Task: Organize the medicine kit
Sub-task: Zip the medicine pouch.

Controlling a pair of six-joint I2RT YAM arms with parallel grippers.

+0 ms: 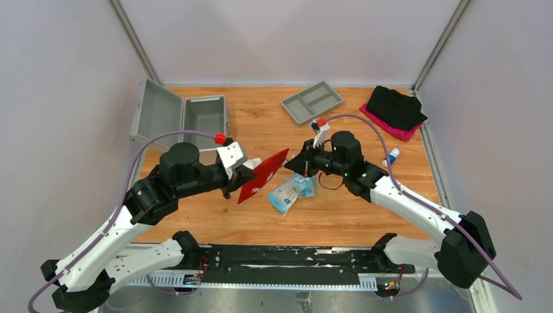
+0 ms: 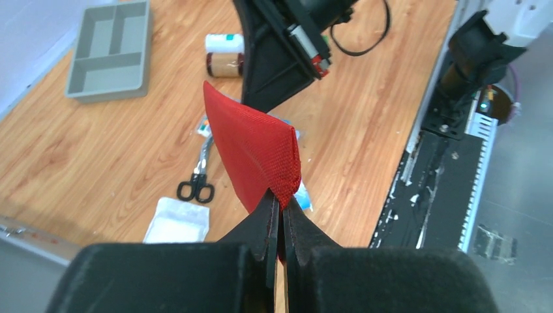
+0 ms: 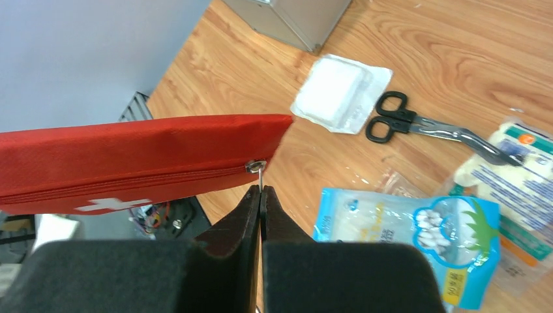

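Above the table (image 1: 215, 222) centre, red first-aid pouch (image 1: 263, 176) hangs in the air between both arms, clear of the wood. Left gripper (image 2: 282, 202) has its fingers closed hard on one end of the pouch with fabric bunched between them, likely an anchor so the bag does not swing. Right gripper (image 3: 261, 192) fingers are pinched together on the zipper pull (image 3: 257, 167) at the opposite end; the zip looks closed along the side with the white cross. Judgement: the step in hand is zipping the pouch shut, one arm bracing while the other draws the pull along, which is why the pouch is stretched flat between them. Loose supplies lie on the wood below: scissors (image 3: 417, 124), gauze pad (image 3: 339, 91), cotton-ball bag (image 3: 417, 228), and more packets partly hidden beside it. Grey case (image 1: 195, 117) stands open at far left and grey tray (image 1: 312, 102) at far centre, both well apart from the pouch. Nothing looks packed, so the task seems early. Risk: the thin pull may slip from the pinch.
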